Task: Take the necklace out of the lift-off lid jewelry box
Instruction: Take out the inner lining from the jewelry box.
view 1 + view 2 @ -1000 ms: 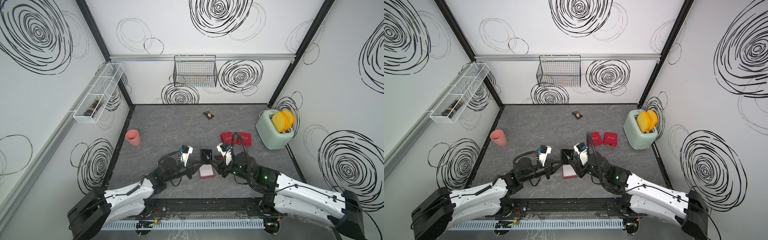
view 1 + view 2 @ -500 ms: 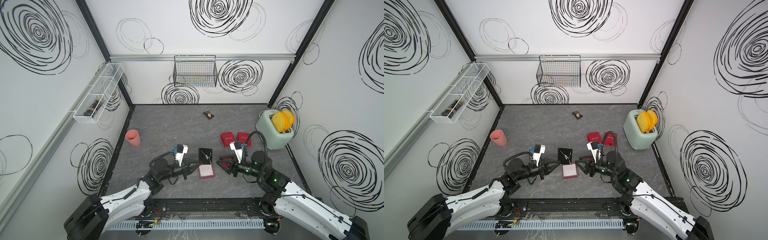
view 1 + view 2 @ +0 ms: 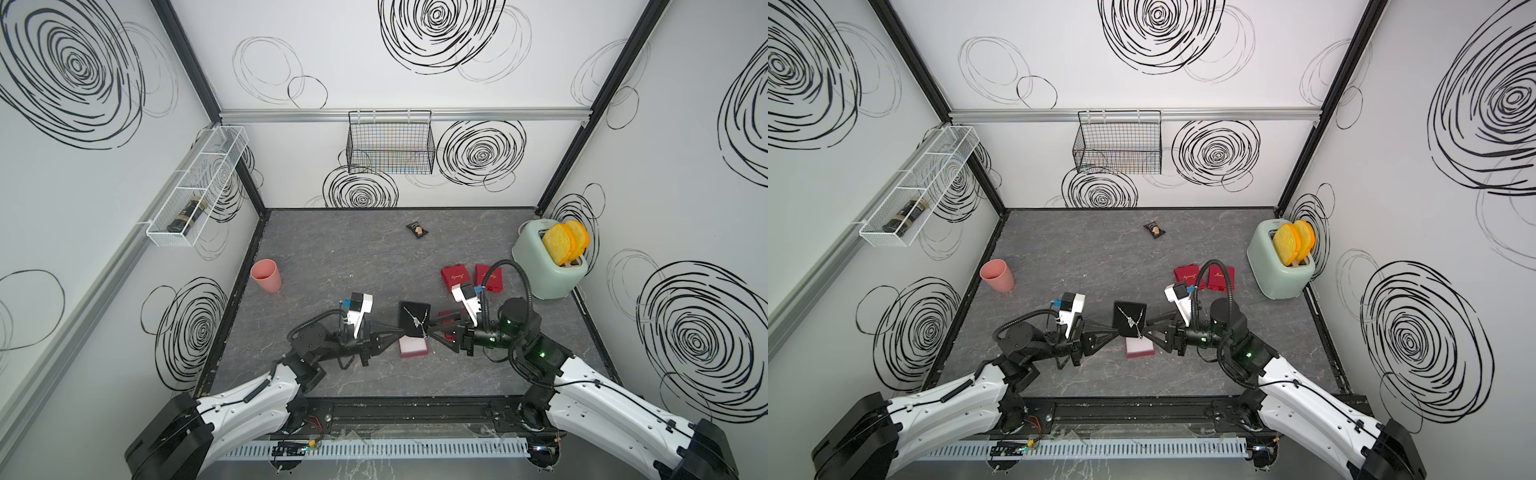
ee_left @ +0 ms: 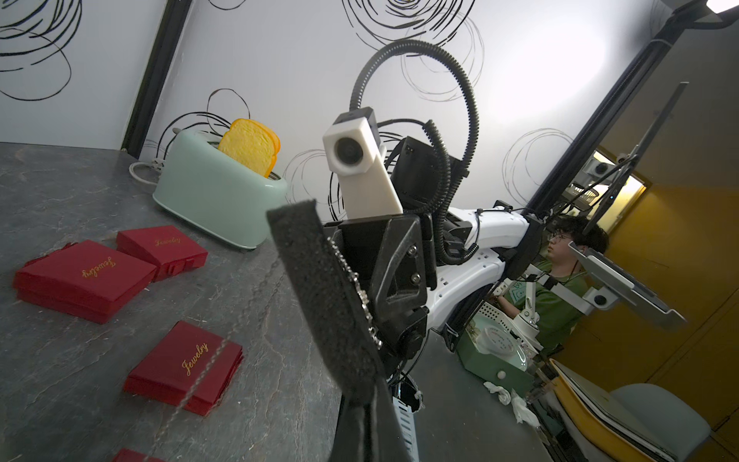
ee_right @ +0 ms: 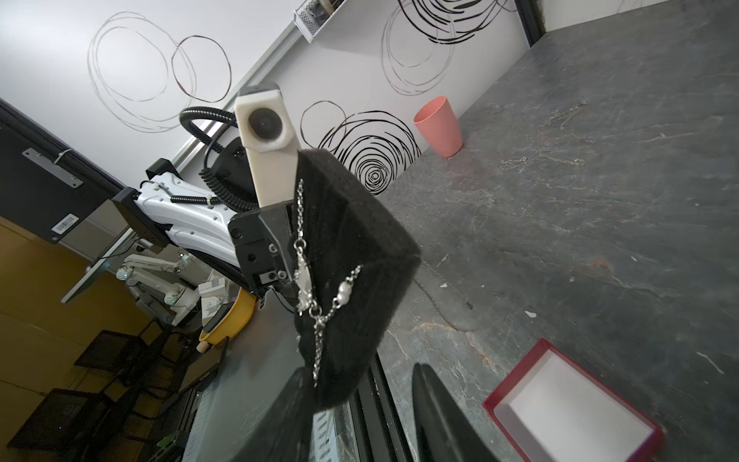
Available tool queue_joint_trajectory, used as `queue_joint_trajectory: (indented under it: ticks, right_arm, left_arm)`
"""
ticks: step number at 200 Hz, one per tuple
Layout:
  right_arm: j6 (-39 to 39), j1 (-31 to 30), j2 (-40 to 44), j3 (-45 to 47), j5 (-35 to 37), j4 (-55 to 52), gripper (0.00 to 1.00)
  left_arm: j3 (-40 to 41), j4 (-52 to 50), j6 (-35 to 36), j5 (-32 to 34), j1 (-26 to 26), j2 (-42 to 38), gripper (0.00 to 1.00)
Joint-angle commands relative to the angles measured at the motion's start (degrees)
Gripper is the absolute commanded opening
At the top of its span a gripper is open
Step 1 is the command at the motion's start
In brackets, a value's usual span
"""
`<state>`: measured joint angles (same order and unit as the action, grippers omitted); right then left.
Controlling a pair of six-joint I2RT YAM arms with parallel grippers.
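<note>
Necklace [image 3: 417, 322] is lying draped across a black foam pad [image 5: 360, 224] that is being held clear of the table [image 3: 332, 257], near the open red box base [image 3: 413, 347]. Left jaws are pinching shut on one edge of the pad, while right jaws are standing partly open at the opposite side with the pad's corner between them; whether they are touching it cannot be told.

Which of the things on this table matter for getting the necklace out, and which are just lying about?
Job: necklace, black foam pad under it, open red box base, left pincer, right pincer.
Lying about: toaster, pink cup, small dark packet, two closed red boxes.
</note>
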<state>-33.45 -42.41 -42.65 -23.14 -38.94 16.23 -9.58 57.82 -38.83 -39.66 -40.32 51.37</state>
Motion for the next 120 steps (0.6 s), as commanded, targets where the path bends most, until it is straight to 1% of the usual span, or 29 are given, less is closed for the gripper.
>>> queue_joint_trajectory:
  ticks: [1, 50, 120]
  right_arm:
    - [-1.83, 0.31, 0.55, 0.70, -3.20, 5.23, 0.44]
    - [-2.85, 0.40, -0.15, 0.71, -5.15, 7.06, 0.41]
    - [-3.10, 0.40, -1.91, 0.46, -6.74, 7.89, 0.43]
  left_arm:
    - [0.74, 4.66, -0.04, -1.87, 0.41, -0.43, 0.00]
    - [0.86, 7.08, -0.46, -3.05, 0.32, 0.09, 0.00]
    - [1.09, 10.03, -1.25, -4.23, -0.10, 0.30, 0.00]
